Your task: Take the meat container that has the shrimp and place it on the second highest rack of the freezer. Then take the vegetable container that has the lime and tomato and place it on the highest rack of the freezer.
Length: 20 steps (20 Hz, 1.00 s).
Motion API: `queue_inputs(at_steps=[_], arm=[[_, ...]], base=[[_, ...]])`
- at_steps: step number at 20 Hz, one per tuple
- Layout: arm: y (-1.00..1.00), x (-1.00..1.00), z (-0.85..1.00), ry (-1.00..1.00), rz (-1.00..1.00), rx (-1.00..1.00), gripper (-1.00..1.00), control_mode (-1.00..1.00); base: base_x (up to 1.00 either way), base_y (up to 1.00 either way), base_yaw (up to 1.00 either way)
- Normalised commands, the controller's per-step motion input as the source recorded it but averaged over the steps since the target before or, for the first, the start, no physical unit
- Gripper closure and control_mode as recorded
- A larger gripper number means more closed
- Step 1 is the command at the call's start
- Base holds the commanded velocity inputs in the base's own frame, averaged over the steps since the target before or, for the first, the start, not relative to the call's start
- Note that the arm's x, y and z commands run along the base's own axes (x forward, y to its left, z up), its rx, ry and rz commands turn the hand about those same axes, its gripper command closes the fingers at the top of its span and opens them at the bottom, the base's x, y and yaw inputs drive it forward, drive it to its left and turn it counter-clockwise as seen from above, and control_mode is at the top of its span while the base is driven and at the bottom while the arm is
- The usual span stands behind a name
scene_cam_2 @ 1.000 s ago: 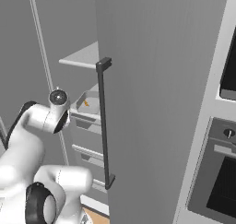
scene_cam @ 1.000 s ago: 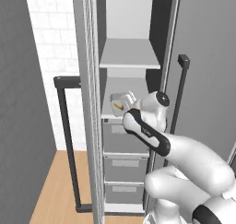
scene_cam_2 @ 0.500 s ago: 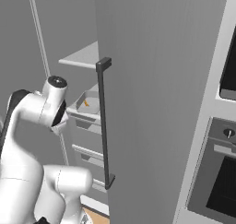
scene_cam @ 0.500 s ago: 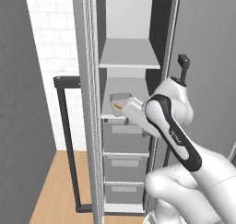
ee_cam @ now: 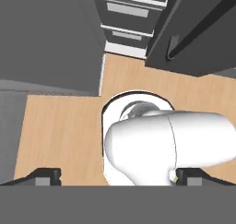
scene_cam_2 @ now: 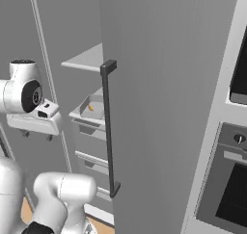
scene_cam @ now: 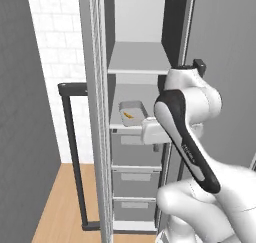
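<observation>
Tray w/ shrimp [scene_cam_2: 90, 108] on lower freezer [scene_cam_2: 159, 84] shelf; tool [scene_cam_2: 36, 133] outside, empty

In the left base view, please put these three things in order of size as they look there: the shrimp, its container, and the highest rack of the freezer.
Largest to smallest as they look in the left base view:
1. the highest rack
2. the container
3. the shrimp, a small orange piece inside the container

The rack's front edge lies nearer than the container, so this order seems safe.
</observation>
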Motion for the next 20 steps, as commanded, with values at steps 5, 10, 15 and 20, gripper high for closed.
queue_inputs(at_steps=[5, 10, 15, 20], arm=[[-0.63, -1.0, 0.0, -0.33, 0.02, -0.04, -1.0, -1.0], [-0.26, -0.75, 0.1, -0.29, -0.13, 0.0, -1.0, -1.0], [-0.04, -0.54, 0.07, -0.14, -0.07, 0.0, -1.0, -1.0], [0.0, -0.11, 0.0, -0.02, -0.02, 0.0, -1.0, 1.0]], base=[[0.0, 0.0, 0.0], [0.0, 0.0, 0.0], [0.0, 0.0, 0.0], [-0.33, -0.12, 0.01]])
